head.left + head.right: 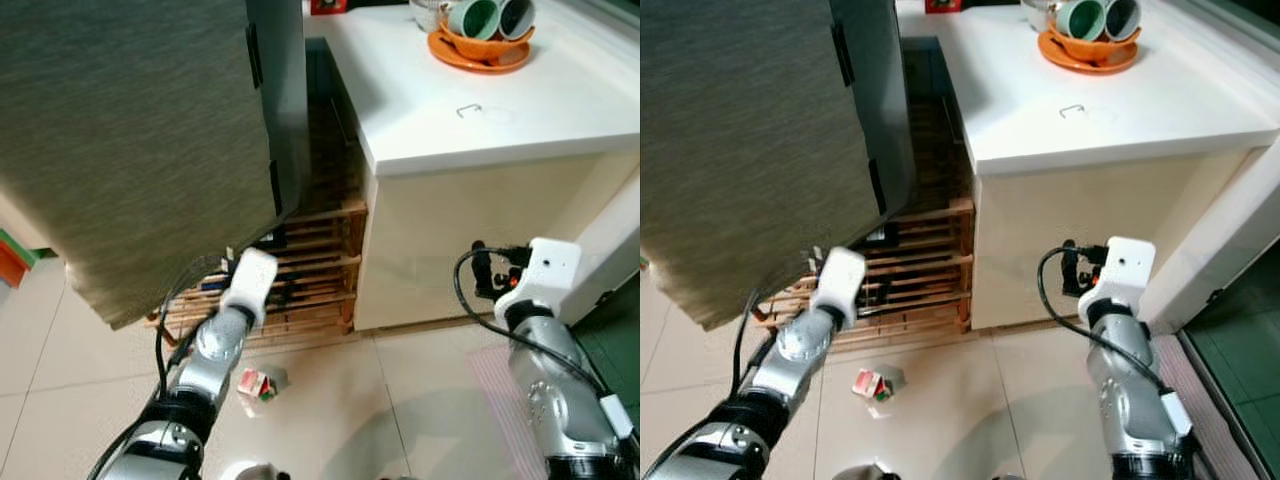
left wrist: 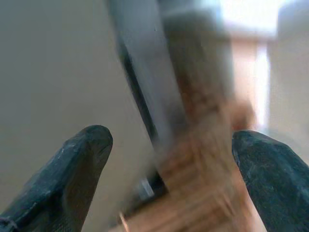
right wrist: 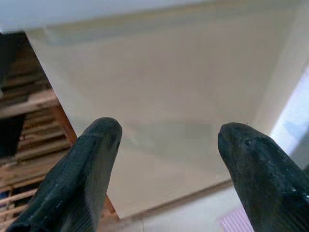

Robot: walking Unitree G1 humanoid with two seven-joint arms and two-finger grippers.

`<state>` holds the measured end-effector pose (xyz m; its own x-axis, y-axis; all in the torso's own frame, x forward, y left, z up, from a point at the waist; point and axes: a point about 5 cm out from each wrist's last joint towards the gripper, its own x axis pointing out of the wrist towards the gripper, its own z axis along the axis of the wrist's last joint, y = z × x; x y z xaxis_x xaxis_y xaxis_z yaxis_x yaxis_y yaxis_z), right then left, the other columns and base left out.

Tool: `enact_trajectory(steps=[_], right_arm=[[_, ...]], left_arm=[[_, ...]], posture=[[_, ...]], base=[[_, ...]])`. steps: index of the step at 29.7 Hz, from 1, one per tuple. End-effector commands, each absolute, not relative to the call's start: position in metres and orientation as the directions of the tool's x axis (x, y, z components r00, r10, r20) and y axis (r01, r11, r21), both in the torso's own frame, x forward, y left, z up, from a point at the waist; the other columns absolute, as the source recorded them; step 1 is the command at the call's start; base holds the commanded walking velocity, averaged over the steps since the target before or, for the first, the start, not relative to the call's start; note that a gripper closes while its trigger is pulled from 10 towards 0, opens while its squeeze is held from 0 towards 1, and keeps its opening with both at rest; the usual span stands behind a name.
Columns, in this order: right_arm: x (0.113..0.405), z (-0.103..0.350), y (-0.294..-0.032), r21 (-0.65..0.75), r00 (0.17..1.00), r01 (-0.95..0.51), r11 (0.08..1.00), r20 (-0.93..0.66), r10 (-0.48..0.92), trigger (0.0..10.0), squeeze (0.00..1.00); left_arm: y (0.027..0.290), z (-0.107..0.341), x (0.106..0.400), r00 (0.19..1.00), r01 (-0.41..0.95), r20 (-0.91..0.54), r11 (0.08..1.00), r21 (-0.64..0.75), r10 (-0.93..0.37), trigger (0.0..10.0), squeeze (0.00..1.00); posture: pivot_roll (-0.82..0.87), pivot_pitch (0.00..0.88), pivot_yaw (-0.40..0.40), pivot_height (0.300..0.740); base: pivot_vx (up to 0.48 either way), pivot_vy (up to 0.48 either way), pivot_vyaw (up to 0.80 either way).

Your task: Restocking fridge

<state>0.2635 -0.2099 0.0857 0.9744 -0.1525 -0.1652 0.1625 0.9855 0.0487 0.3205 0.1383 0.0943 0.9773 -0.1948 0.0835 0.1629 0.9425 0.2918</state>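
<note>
The grey fridge [image 1: 130,130] fills the upper left, its door open, and it stands on a wooden pallet [image 1: 310,270]. A small red, green and white carton [image 1: 258,383] lies on the floor tiles in front of the pallet. My left gripper [image 2: 174,140] is open and empty, raised near the fridge's lower corner and facing the door's edge; its white wrist [image 1: 250,285] hides the fingers from above. My right gripper [image 3: 169,133] is open and empty, held low in front of the cream side of the counter [image 3: 159,87].
A white counter [image 1: 500,110] stands right of the fridge, with a narrow dark gap between them. On its far end sits an orange bowl [image 1: 480,45] holding cups. A pink mat [image 1: 495,385] lies on the floor by my right arm.
</note>
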Motion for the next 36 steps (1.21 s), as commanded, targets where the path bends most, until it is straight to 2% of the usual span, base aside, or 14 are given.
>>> enact_trajectory(steps=[1, 3, 4, 5, 7, 10, 16, 20, 22, 28, 31, 36], right_arm=[[0.263, 0.083, -0.209, 0.034, 0.975, 0.158, 0.987, -0.163, -0.151, 10.0, 0.00], [0.263, 0.082, -0.209, 0.032, 0.975, 0.155, 0.987, -0.165, -0.148, 10.0, 0.00], [0.263, 0.079, -0.209, 0.029, 0.975, 0.149, 0.988, -0.170, -0.142, 10.0, 0.00], [0.263, 0.079, -0.209, 0.029, 0.975, 0.149, 0.988, -0.170, -0.142, 10.0, 0.00], [0.262, 0.077, -0.208, 0.029, 0.976, 0.138, 0.990, -0.172, -0.131, 10.0, 0.00], [0.261, 0.074, -0.208, 0.029, 0.978, 0.127, 0.992, -0.170, -0.120, 10.0, 0.00], [0.263, 0.081, -0.207, 0.021, 0.986, 0.110, 0.994, -0.127, -0.106, 10.0, 0.00], [0.263, 0.079, -0.209, 0.020, 0.985, 0.117, 0.993, -0.133, -0.114, 10.0, 0.00], [0.261, 0.076, -0.209, 0.017, 0.984, 0.113, 0.993, -0.141, -0.110, 10.0, 0.00], [0.258, 0.071, -0.206, 0.017, 0.984, 0.098, 0.995, -0.154, -0.094, 10.0, 0.00], [0.258, 0.070, -0.204, 0.019, 0.983, 0.094, 0.995, -0.159, -0.089, 10.0, 0.00], [0.257, 0.068, -0.204, 0.021, 0.982, 0.091, 0.996, -0.168, -0.086, 10.0, 0.00]], left_arm=[[0.152, 0.103, 0.319, 0.985, 0.057, 0.137, 0.954, 0.296, -0.101, 10.0, 0.00], [0.155, 0.111, 0.319, 0.983, 0.017, 0.171, 0.956, 0.292, -0.069, 10.0, 0.00], [0.166, 0.127, 0.323, 0.971, -0.100, 0.236, 0.952, 0.288, 0.031, 10.0, 0.00], [0.166, 0.127, 0.323, 0.971, -0.100, 0.236, 0.952, 0.288, 0.031, 10.0, 0.00], [0.179, 0.140, 0.327, 0.954, -0.198, 0.278, 0.935, 0.293, 0.115, 10.0, 0.00], [0.189, 0.153, 0.332, 0.937, -0.268, 0.301, 0.919, 0.291, 0.178, 10.0, 0.00], [0.186, 0.136, 0.329, 0.963, -0.233, 0.186, 0.951, 0.202, 0.197, 10.0, 0.00], [0.184, 0.135, 0.327, 0.961, -0.246, 0.169, 0.953, 0.175, 0.218, 10.0, 0.00], [0.193, 0.138, 0.329, 0.941, -0.322, 0.160, 0.932, 0.168, 0.297, 10.0, 0.00], [0.216, 0.146, 0.340, 0.908, -0.414, 0.133, 0.899, 0.144, 0.397, 10.0, 0.00], [0.223, 0.152, 0.345, 0.901, -0.428, 0.143, 0.893, 0.142, 0.409, 10.0, 0.00], [0.217, 0.155, 0.350, 0.917, -0.391, 0.144, 0.906, 0.162, 0.371, 10.0, 0.00]], posture=[[0.04, 0.000, 0.023, 0.740], [0.04, 0.000, 0.023, 0.740], [0.05, 0.000, 0.017, 0.740], [0.05, 0.000, 0.017, 0.740], [0.05, 0.000, 0.011, 0.740], [0.05, 0.000, 0.007, 0.740], [0.03, 0.000, 0.015, 0.740], [0.03, 0.000, 0.015, 0.740], [0.03, 0.000, 0.013, 0.740], [0.03, 0.000, 0.015, 0.740], [0.03, 0.000, 0.017, 0.740], [0.02, 0.000, 0.022, 0.740]], base=[[0.000, 0.000, 0.00], [0.000, 0.000, 0.00], [0.000, 0.000, 0.00], [0.000, 0.000, 0.00], [0.000, 0.000, 0.00], [0.000, 0.000, 0.00], [0.000, 0.000, 0.00], [0.000, 0.000, 0.00], [0.263, 0.390, 0.00], [0.288, 0.384, 0.00], [0.325, 0.353, 0.00], [0.388, 0.280, 0.00]])
